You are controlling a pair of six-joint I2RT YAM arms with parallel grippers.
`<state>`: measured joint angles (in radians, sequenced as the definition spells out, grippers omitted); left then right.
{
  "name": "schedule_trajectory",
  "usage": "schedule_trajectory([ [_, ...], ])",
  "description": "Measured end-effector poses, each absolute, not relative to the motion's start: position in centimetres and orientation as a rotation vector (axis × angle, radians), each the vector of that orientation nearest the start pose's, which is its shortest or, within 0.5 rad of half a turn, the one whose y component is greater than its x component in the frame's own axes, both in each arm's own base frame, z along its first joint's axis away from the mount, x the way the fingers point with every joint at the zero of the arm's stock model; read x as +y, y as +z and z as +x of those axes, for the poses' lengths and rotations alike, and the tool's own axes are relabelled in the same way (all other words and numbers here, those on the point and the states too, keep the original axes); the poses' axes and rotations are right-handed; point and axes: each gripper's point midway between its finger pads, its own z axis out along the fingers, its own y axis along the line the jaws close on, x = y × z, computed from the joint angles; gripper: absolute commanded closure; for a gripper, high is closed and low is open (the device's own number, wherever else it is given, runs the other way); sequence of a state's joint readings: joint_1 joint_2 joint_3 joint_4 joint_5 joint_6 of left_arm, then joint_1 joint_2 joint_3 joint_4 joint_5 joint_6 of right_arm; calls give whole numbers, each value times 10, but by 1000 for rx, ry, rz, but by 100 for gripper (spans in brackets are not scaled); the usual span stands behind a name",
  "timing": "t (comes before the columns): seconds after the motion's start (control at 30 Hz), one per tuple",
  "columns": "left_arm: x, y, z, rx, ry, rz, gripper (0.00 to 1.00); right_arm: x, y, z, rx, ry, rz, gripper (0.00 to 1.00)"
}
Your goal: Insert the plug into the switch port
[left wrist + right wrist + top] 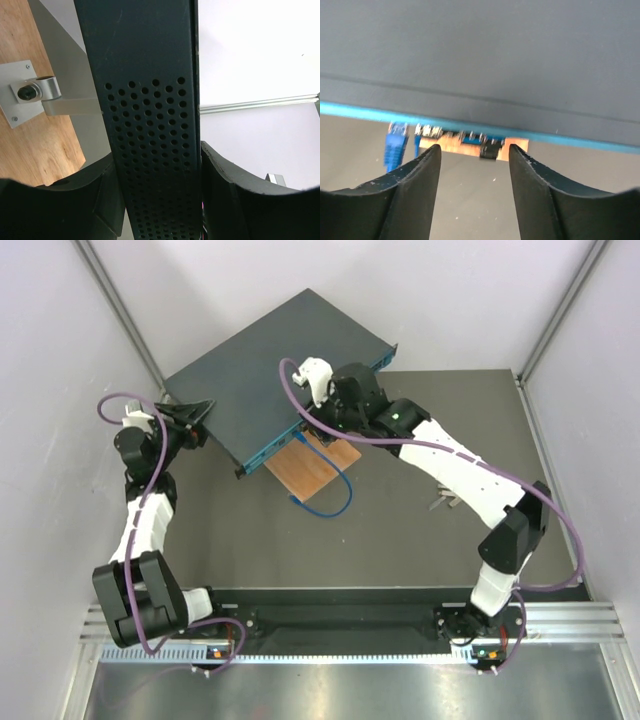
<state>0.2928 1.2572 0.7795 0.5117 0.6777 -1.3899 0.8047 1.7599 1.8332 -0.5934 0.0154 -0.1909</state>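
Observation:
The switch (270, 370), a flat dark blue box, is held up at an angle well above the back of the table, its teal port face (275, 445) turned to the front right. My left gripper (195, 420) is shut on its left corner; in the left wrist view both fingers clamp the perforated side wall (150, 110). My right gripper (318, 425) hangs open and empty over the front edge of the switch (480, 50). A blue plug (395, 147) sits at the port face below the teal edge; whether it is seated cannot be told. Its blue cable (335, 502) loops forward.
A small brown wooden board (315, 470) lies under the switch's front edge, also showing in the right wrist view (452, 145). A small grey object (445, 502) lies on the mat at the right. White walls close in both sides.

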Motion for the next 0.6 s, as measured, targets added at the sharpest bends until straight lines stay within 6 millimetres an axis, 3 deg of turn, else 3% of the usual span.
schedule_trajectory([
  [0.27, -33, 311, 403, 1557, -1400, -771, 100, 332, 297, 352, 1862, 394, -988, 39],
  [0.43, -36, 313, 405, 1572, -1420, -750, 100, 319, 289, 351, 1887, 402, -985, 40],
  [0.6, -35, 312, 404, 1578, -1422, -752, 100, 318, 271, 346, 1925, 417, -1006, 51],
])
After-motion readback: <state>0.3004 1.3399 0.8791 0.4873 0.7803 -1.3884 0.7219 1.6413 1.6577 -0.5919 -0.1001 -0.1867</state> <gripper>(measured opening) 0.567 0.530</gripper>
